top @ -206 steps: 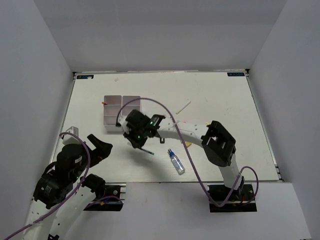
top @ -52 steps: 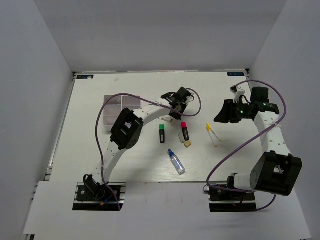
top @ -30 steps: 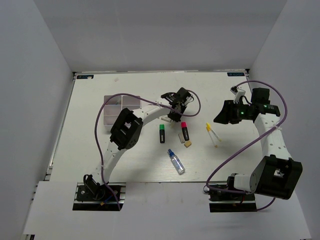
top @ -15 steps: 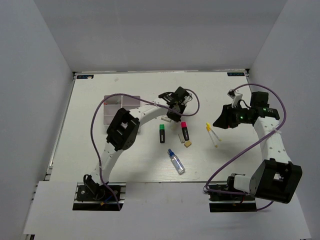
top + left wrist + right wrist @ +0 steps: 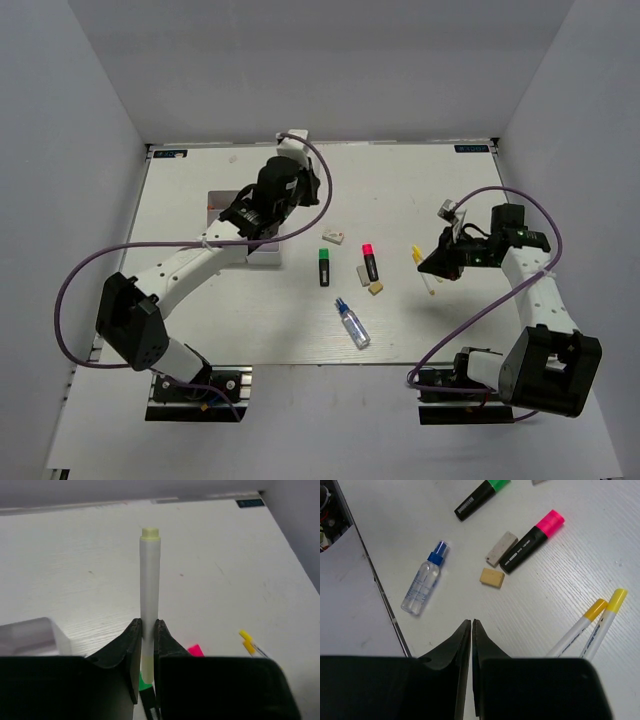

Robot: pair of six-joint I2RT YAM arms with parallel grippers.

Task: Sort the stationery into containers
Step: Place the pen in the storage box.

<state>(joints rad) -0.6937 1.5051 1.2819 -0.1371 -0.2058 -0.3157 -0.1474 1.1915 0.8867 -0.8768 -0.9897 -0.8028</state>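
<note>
Left jaws hold white stick (image 5: 149, 590) in the air, not yet at organizer box (image 5: 220, 236); contents unclear.

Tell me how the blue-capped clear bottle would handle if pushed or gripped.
The bottle lies on its side on the table and looks round, so a sideways push would probably roll it. Its clear, smooth body may slip in a pinch. It looks small and is likely light.

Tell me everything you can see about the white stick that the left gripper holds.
The white stick is a slim, whitish cylinder, plastic by its look, with a pale yellow-green tip at the far end. The left gripper is shut on it near its lower end, both fingers pressing its sides. It appears clear of the table; nothing else touches it.
</note>
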